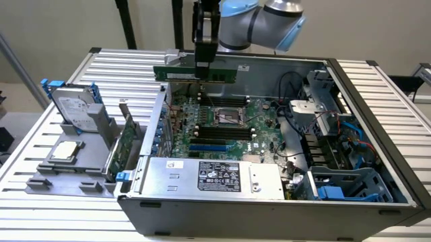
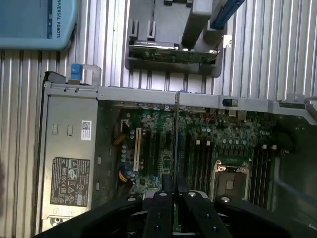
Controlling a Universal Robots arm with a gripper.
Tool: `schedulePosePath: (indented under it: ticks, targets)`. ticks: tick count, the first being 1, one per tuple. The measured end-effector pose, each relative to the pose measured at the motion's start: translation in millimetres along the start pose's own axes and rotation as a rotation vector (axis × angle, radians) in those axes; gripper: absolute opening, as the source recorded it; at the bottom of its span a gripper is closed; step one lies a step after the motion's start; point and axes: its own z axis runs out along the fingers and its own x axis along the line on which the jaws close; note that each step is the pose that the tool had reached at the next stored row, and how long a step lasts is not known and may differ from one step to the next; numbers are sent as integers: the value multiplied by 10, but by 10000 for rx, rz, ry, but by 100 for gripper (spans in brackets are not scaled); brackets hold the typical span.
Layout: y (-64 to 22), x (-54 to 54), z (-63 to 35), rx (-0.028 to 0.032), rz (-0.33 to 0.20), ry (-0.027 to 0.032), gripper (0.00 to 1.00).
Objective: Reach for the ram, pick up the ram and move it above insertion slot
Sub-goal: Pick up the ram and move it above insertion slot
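The ram (image 1: 195,73) hangs level at upper centre of the exterior view, above the open case (image 1: 377,96), pinched at its middle by your claw (image 1: 203,70). In the wrist view you see it edge-on as a thin vertical line (image 2: 176,134) over the motherboard (image 2: 218,144). Risk, in my judgement: a narrow central grip lets the stick tilt, and it could catch the case wall. The memory slots (image 1: 219,132) lie far below; the finger contact is hard to make out.

A robotics lab: opened computer case (image 1: 269,201) on slatted aluminium table (image 1: 377,85)
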Motion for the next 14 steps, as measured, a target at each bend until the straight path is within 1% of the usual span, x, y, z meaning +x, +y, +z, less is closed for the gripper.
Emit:
schedulePosePath:
  ticks: [4, 7, 14]
  targets:
    - [-190, -75, 65, 0, 1, 0, 14]
    - [-315, -145, 113, 0, 1, 0, 14]
    - [-528, -324, 222, -1, 0, 0, 14]
